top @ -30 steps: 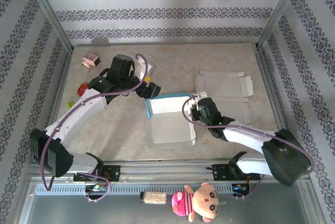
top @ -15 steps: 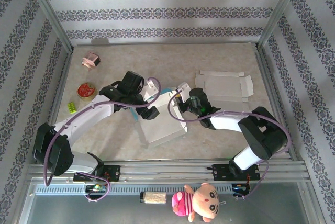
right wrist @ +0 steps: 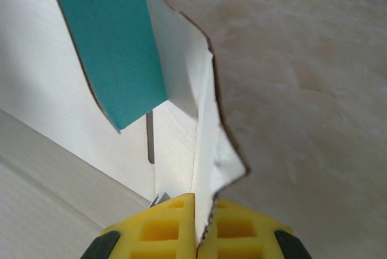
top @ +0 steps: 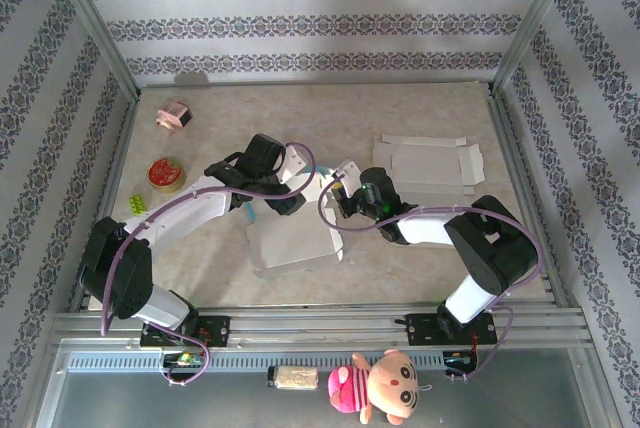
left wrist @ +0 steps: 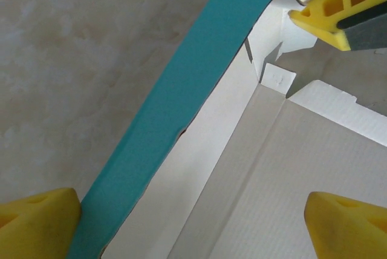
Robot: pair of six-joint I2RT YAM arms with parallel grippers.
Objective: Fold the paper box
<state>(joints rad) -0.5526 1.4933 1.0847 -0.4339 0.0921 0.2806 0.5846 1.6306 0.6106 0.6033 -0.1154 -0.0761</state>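
The paper box (top: 290, 240) lies half-formed mid-table, white inside and teal outside. My left gripper (top: 287, 196) hovers open over its far-left corner. In the left wrist view its yellow fingertips (left wrist: 37, 221) stand wide apart, with the teal wall (left wrist: 181, 101) and the white floor (left wrist: 290, 168) between them, touching neither. My right gripper (top: 344, 198) is shut on the box's white corner flap (right wrist: 208, 150) at the far-right corner, pinching it edge-on in the right wrist view (right wrist: 196, 226). A teal flap (right wrist: 109, 47) stands just beyond. The right gripper's yellow finger (left wrist: 329, 11) also enters the left wrist view.
A flat unfolded box blank (top: 428, 162) lies at the back right. A pink block (top: 173, 115), a red round tin (top: 165, 173) and a small green piece (top: 137, 204) sit at the left. Patterned enclosure walls ring the table. A plush toy (top: 385, 388) lies below the front rail.
The right gripper has dragged the box left by its flap, turning it. The left arm came down over the box's far-left corner and its jaws opened wider.
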